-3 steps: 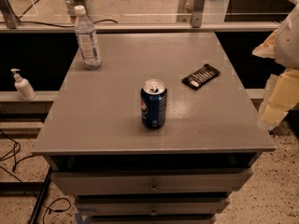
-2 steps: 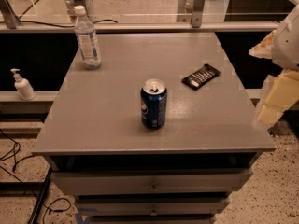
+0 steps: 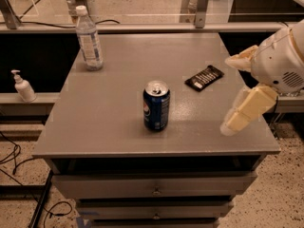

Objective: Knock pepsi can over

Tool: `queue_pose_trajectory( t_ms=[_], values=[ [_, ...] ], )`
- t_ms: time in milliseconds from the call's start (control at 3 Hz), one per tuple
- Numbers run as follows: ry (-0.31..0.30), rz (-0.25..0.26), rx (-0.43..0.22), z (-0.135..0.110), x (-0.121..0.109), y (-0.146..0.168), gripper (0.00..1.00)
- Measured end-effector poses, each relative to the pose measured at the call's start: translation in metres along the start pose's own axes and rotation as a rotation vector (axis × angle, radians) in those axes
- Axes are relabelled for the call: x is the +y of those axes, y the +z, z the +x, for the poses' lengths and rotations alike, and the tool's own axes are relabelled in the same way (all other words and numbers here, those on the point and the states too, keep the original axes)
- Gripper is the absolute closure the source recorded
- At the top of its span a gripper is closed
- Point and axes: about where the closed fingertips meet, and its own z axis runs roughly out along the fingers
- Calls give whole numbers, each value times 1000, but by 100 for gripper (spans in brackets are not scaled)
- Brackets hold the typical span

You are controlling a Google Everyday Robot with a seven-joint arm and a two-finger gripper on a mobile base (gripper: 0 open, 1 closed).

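- Standing upright at the front middle of the grey table (image 3: 104, 127) was the small dark blue metal pepsi can (image 3: 156, 106);
- the cream two-finger gripper (image 3: 228, 94) hung well right of it, jaws spread, empty;
- a low, weak push might merely slide the can; a wide sweep could strike the flat black snack wrapper (image 3: 204, 77).

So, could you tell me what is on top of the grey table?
Upright pepsi can, water bottle back left, black wrapper right; gripper hovers open at the right edge. Spots beneath them are covered.
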Motion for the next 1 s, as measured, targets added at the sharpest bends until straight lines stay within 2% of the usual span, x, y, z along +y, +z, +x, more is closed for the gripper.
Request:
queue_pose_trajectory(
  t_ms=[333, 667, 1000],
  values=[
    [27, -22, -212, -30, -3, 24, 0],
    [47, -42, -286, -52, 2, 19, 0],
    [47, -42, -286, -52, 2, 19, 0]
  ],
)
